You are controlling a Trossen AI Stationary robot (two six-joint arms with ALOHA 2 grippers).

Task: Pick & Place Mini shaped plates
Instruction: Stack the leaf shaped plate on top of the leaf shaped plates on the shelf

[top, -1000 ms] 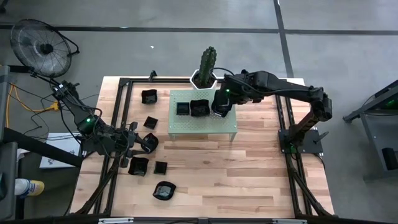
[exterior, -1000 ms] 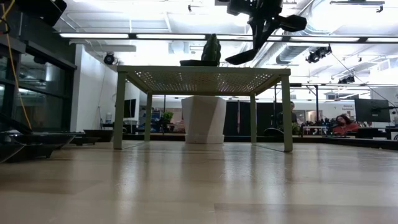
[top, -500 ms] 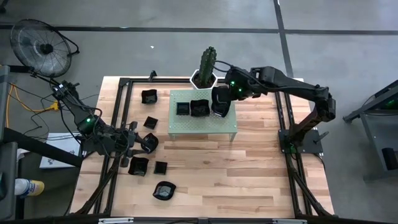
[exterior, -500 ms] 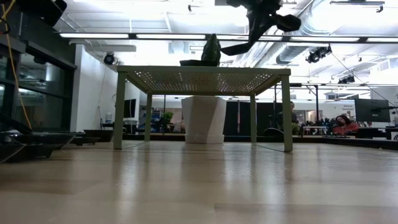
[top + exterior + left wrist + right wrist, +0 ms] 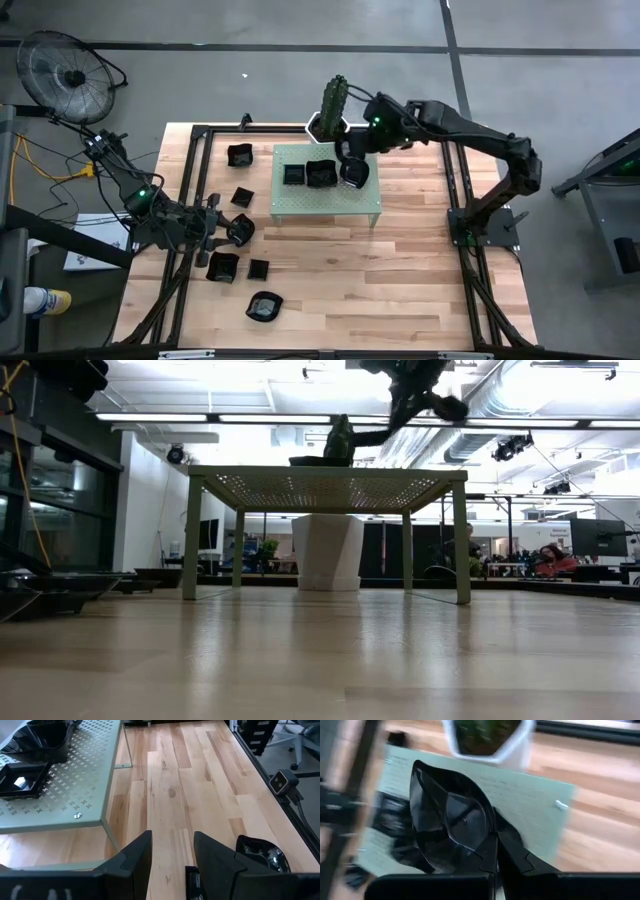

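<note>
An open-plan lab or office: concrete floor (image 5: pixel 560 60), ceiling strip lights (image 5: pixel 300 418), desks with monitors (image 5: pixel 600 540) behind

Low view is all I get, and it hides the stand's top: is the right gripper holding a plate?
Observer: Yes. The right gripper is shut on the rim of the held plate, above the stand.
Operator: How many are already on the stand?
Observer: Three, side by side: a small plate and two larger plates.
Operator: And the left arm?
Observer: The left gripper waits open at the left side of the table, with nothing between its fingers.
</note>
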